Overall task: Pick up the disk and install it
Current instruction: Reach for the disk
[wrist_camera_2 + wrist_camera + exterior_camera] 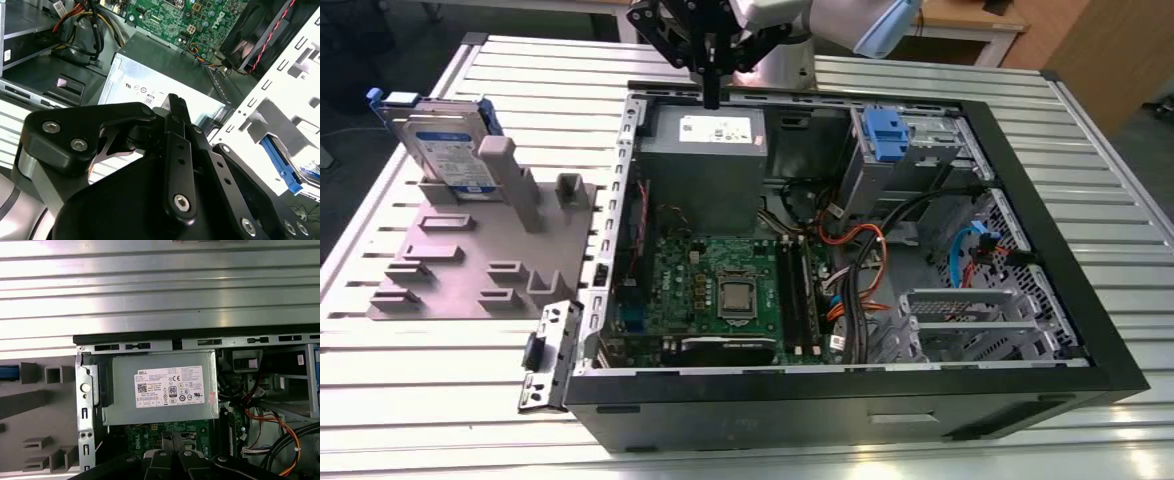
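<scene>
Here the fingers (711, 92) are closed narrow on nothing, hanging over the grey power supply (707, 160) at the end of the open computer case (854, 385) nearest the worktop's (454, 400) edge at the exterior view's top. The disk (447, 150) stands upright in a grey holder (467, 250) beside the case, by the worktop's edge on the exterior view's left, well apart from the fingers.
</scene>
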{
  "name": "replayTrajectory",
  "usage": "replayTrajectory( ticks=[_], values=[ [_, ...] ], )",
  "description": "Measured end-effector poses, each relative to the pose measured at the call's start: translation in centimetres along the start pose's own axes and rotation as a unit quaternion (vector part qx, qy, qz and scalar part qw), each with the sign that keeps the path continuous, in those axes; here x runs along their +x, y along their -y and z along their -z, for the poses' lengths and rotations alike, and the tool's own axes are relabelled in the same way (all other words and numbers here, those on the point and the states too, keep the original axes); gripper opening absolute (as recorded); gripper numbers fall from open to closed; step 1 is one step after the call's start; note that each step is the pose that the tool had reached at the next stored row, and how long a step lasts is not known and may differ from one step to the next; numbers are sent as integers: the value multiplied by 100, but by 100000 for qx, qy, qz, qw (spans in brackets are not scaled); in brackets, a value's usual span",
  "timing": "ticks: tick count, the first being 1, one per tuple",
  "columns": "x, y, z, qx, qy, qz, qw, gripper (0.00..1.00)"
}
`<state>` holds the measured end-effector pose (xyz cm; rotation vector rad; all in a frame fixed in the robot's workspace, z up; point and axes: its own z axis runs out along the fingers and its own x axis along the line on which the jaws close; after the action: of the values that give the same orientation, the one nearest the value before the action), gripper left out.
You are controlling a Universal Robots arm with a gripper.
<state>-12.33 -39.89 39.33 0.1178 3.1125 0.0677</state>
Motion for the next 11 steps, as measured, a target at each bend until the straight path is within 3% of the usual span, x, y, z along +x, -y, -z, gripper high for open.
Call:
replayTrajectory(
  ticks=[11],
  values=[
    [39, 3, 1, -2, 3, -3, 100000, 11]
  ],
)
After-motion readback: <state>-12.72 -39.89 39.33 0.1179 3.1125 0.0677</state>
